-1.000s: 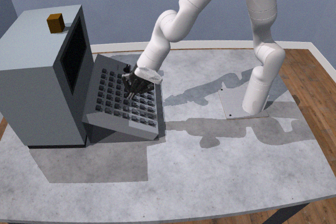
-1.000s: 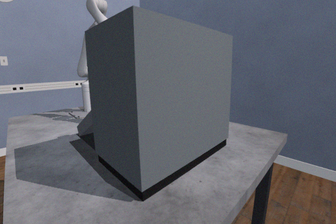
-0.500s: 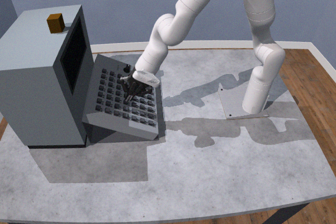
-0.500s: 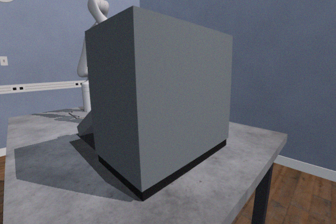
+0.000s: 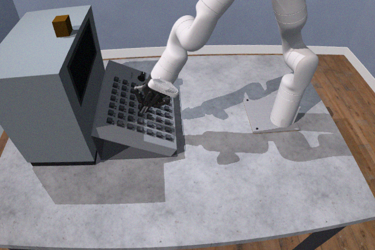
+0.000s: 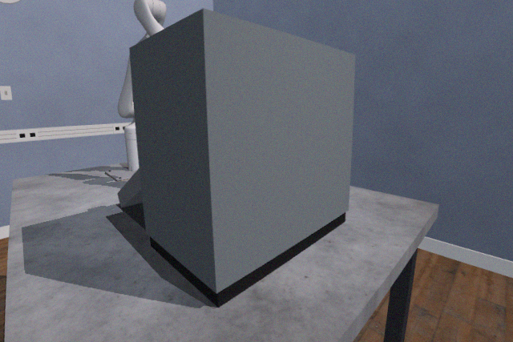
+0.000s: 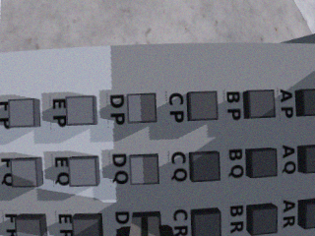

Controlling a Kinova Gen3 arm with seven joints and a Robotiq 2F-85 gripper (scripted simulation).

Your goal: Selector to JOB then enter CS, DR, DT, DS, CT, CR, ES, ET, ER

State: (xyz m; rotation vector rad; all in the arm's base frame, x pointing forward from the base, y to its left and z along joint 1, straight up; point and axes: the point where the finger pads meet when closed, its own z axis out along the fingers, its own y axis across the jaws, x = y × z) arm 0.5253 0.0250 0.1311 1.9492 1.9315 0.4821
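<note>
white arm [image 5: 208,8] [image 6: 126,94]: rises from its base at the right of the top view, leaves over the upper edge and comes back down to the keyboard; partly hidden in the exterior view
base plate [image 5: 252,120] [image 6: 114,176]: under the arm's foot, right of centre in the top view
gripper [image 5: 143,110] [image 7: 144,229]: closed, its fingers together with nothing between them; tips over the middle of the keys in the top view, at the bottom edge of the wrist view
keyboard [image 5: 127,141] [image 6: 130,193] [image 7: 197,64]: sloping, left of centre in the top view, just beside the cabinet; mostly hidden in the exterior view
selector [image 5: 141,75]: black knob at the keyboard's upper part, just beyond the gripper in the top view; its setting is too small to tell
key under the tips [image 7: 153,216]: bottom centre of the wrist view, its label partly covered after the d; whether the tips touch it cannot be told
cr key [image 7: 206,223]: just right of that one, at the lower edge
dq key [image 7: 144,169]: above the tips in the wrist view, half lit by a pale patch
cabinet [image 5: 39,114] [image 6: 281,135]: grey, left in the top view, filling the centre of the exterior view
screen [image 5: 83,62]: black, on the cabinet face towards the keyboard
orange block [image 5: 62,26]: on top of the cabinet, upper left of the top view
table [image 5: 211,192] [image 6: 269,300] [image 7: 148,20]: mottled grey, under cabinet, keyboard and base plate
</note>
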